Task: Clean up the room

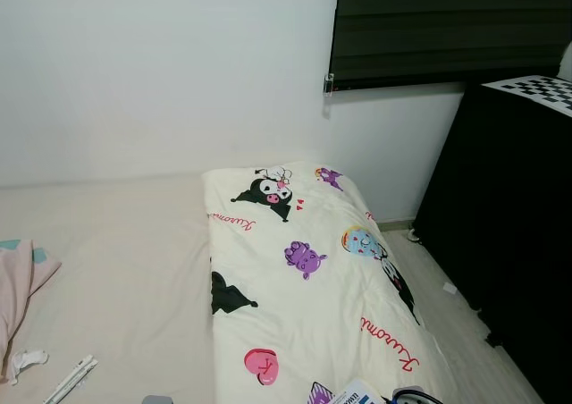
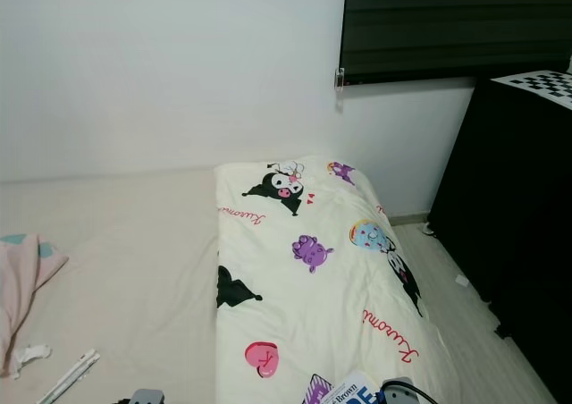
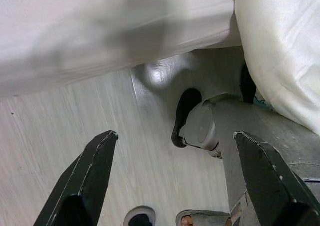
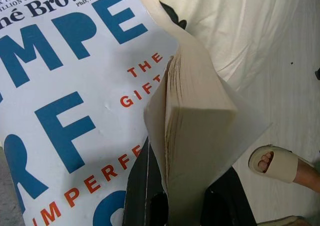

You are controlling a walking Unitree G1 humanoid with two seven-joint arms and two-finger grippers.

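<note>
Your right gripper [image 4: 172, 206] has its fingers clamped on a white paperback book with blue and red lettering [image 4: 75, 101], held at the foot of the bed's cream cartoon-print duvet [image 1: 304, 279]. Your left gripper [image 3: 175, 186] hangs with fingers spread wide over the pale wood floor [image 3: 75, 136]. A person's sandalled foot [image 4: 275, 165] stands nearby

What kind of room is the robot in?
Most likely a bedroom. A low mattress lies by the wall, with a cartoon-print blanket spread over it, under a window with a dark blind. The right gripper holds a book.
</note>
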